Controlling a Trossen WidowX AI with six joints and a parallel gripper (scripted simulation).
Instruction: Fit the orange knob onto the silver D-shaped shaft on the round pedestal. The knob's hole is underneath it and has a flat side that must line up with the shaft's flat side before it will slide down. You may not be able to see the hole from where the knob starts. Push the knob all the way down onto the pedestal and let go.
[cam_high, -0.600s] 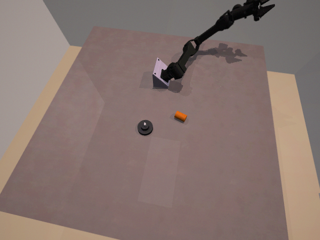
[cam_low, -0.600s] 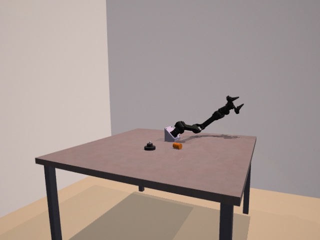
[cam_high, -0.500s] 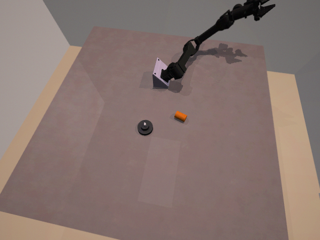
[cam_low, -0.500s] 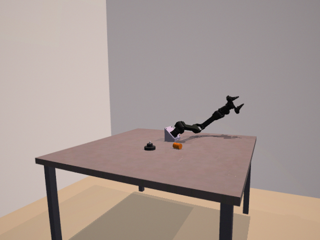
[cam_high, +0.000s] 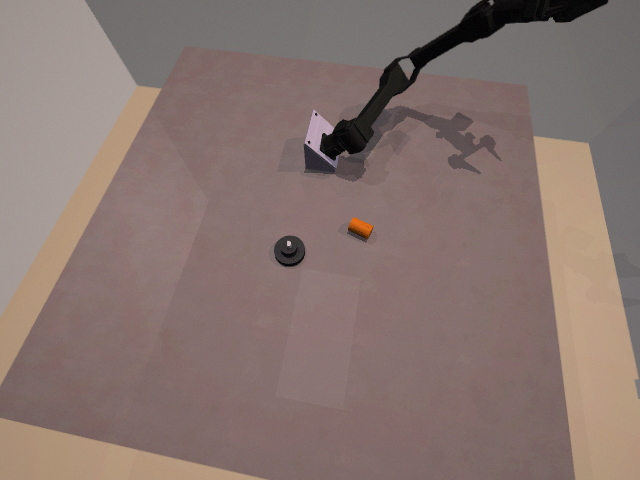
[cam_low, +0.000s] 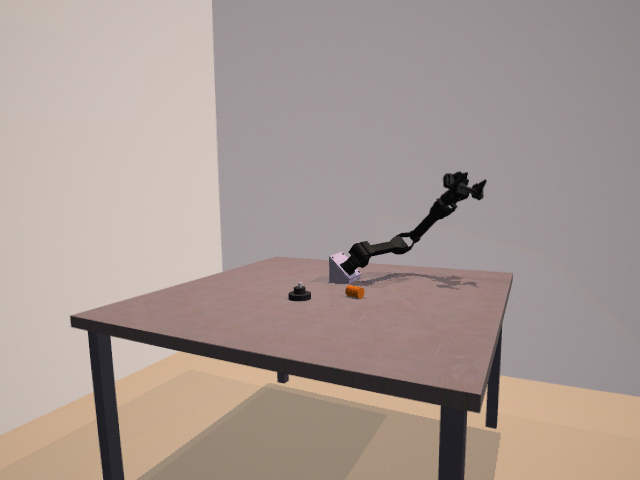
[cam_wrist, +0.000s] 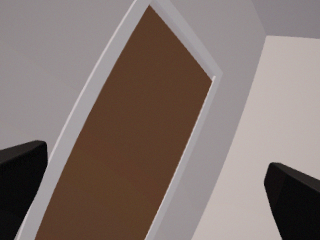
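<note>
The orange knob (cam_high: 360, 228) (cam_low: 355, 291) lies on its side on the table. No hole shows on it in either the top or the exterior view. The round black pedestal (cam_high: 279, 256) (cam_low: 299, 297) stands to the left of the knob, apart from it. The silver shaft (cam_high: 288, 243) (cam_low: 299, 284) points up bare from its middle; its flat side is too small to make out. My gripper (cam_low: 476, 178) (cam_wrist: 159, 166) is open and empty, raised high at the right, far from knob and pedestal. It is partly cut off at the top of the top view.
The arm's pale wedge-shaped base (cam_high: 318, 136) (cam_low: 337, 269) stands on the table (cam_high: 439, 335) (cam_low: 361, 330) behind the knob and pedestal. The wrist view shows walls and a brown panel (cam_wrist: 130, 130) with a pale frame between the fingers, neither knob nor pedestal.
</note>
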